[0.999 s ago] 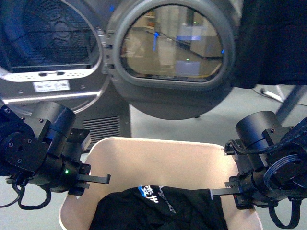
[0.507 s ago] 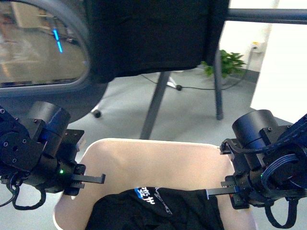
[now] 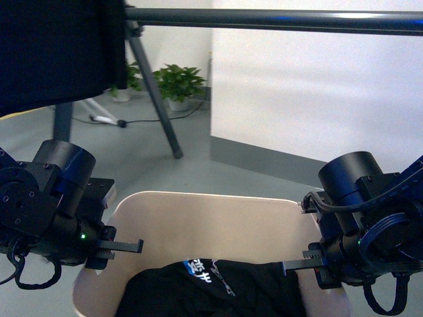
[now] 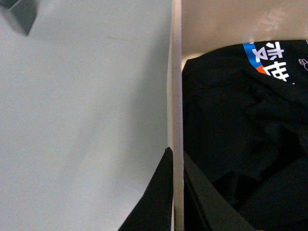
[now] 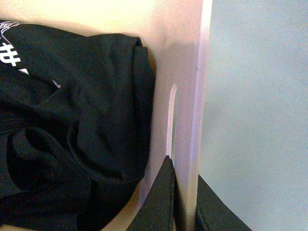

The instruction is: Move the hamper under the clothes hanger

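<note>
The cream hamper (image 3: 211, 221) sits low in the front view between my two arms, with black clothes (image 3: 211, 290) inside. My left gripper (image 3: 109, 254) is shut on its left rim (image 4: 177, 96), one jaw on each side of the wall. My right gripper (image 3: 317, 264) is shut on its right wall (image 5: 192, 96) next to the slot handle (image 5: 172, 120). The clothes hanger's dark horizontal bar (image 3: 277, 18) runs across the top of the front view, above and beyond the hamper. One slanted leg (image 3: 155, 99) comes down at the left.
A black garment (image 3: 59, 53) hangs from the bar at the upper left. Potted plants (image 3: 175, 82) and a cable lie on the grey floor by the white wall (image 3: 317, 99). Grey floor (image 4: 86, 120) shows beside the hamper in both wrist views.
The view has swung right: the dryer and its round door have left the picture, and the rack's bar and the white wall now fill it. Both grippers keep hold of the hamper.
</note>
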